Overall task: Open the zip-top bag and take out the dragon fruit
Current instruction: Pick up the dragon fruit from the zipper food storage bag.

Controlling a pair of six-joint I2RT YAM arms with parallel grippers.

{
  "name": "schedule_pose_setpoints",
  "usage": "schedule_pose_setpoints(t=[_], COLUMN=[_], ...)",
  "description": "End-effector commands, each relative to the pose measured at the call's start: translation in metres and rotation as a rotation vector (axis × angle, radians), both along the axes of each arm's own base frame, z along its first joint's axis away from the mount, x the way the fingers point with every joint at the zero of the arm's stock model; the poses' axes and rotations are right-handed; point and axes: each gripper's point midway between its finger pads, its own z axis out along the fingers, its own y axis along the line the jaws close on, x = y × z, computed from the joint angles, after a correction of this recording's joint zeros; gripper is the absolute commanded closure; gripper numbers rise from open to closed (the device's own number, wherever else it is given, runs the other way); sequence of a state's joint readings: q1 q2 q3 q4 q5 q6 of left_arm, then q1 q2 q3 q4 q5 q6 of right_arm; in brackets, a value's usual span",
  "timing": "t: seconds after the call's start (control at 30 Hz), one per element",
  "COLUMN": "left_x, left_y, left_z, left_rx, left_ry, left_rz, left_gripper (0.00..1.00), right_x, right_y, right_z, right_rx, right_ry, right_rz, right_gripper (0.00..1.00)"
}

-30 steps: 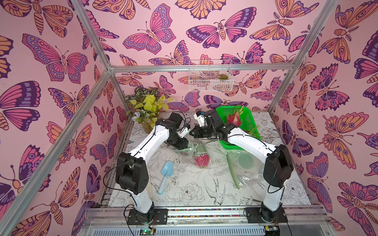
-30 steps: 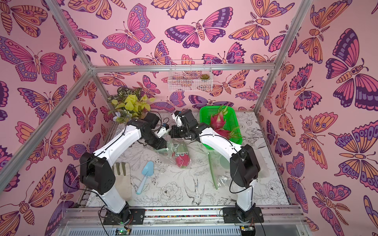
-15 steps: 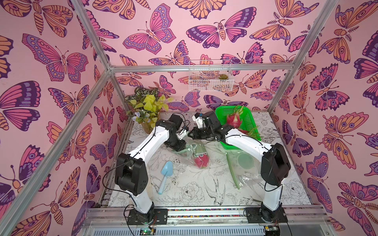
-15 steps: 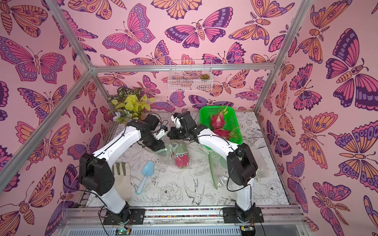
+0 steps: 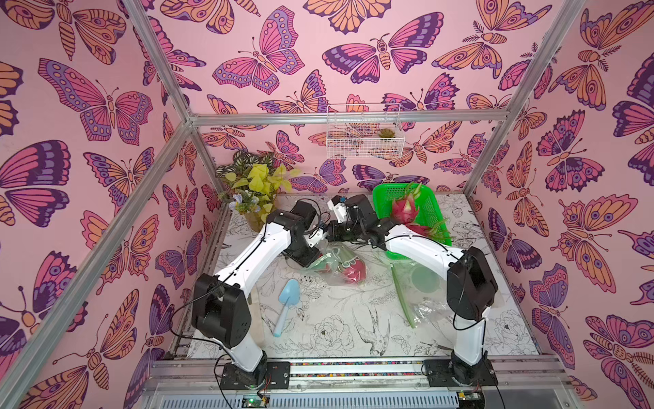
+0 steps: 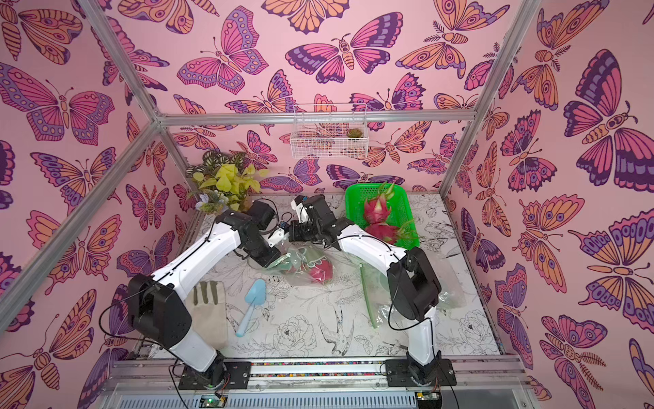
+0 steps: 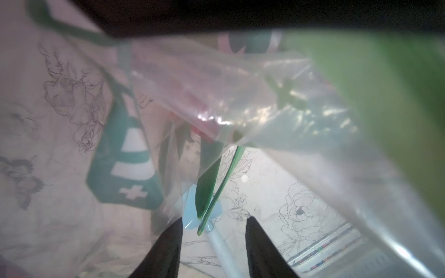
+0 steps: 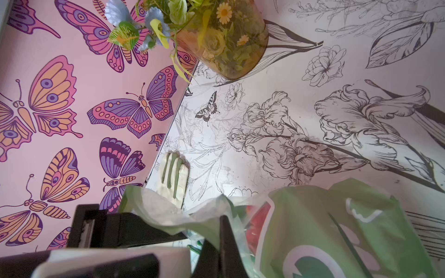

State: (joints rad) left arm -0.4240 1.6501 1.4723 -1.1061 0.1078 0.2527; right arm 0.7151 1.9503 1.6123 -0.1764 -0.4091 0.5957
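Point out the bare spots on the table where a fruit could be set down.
Bare table lies at the front, between the blue scoop and the empty zip-top bag. The back middle is crowded: both arms meet over the bag with fruit, beside the green basket and the plant.

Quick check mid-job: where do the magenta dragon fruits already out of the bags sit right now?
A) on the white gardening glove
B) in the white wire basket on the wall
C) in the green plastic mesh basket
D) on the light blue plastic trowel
C: in both top views two magenta dragon fruits lie inside the green plastic mesh basket at the back of the table.
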Motion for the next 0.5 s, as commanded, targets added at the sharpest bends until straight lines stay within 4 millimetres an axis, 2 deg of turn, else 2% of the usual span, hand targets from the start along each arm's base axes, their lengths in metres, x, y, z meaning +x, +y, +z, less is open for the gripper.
schedule_pose_setpoints(t=[0.0, 0.13, 0.3, 0.37, 0.47], left_x=[-0.007, -0.008, -0.008, -0.010, -0.015], left_y=[-0.002, -0.008, -0.003, -0.001, 0.000], left_z=[-0.001, 0.005, 0.004, 0.002, -0.002], left_rx=[-0.038, -0.115, -0.157, -0.169, -0.178], left_ry=[0.000, -0.059, -0.150, -0.159, -0.157], left_rz=[0.014, 0.048, 0.124, 0.138, 0.158], left_gripper=[0.55, 0.52, 0.50, 0.43, 0.41], right_x=[0.000, -0.001, 0.001, 0.001, 0.000], right_y=[-0.005, -0.010, -0.020, -0.023, -0.023], right_z=[0.009, 0.019, 0.027, 0.031, 0.035], right_rx=[-0.008, 0.000, 0.027, 0.032, 0.039], right_ry=[-0.041, -0.053, -0.035, -0.034, -0.040], right_rz=[0.000, -0.002, -0.020, -0.025, -0.021], right_gripper=[1.00, 1.00, 1.00, 1.00, 1.00])
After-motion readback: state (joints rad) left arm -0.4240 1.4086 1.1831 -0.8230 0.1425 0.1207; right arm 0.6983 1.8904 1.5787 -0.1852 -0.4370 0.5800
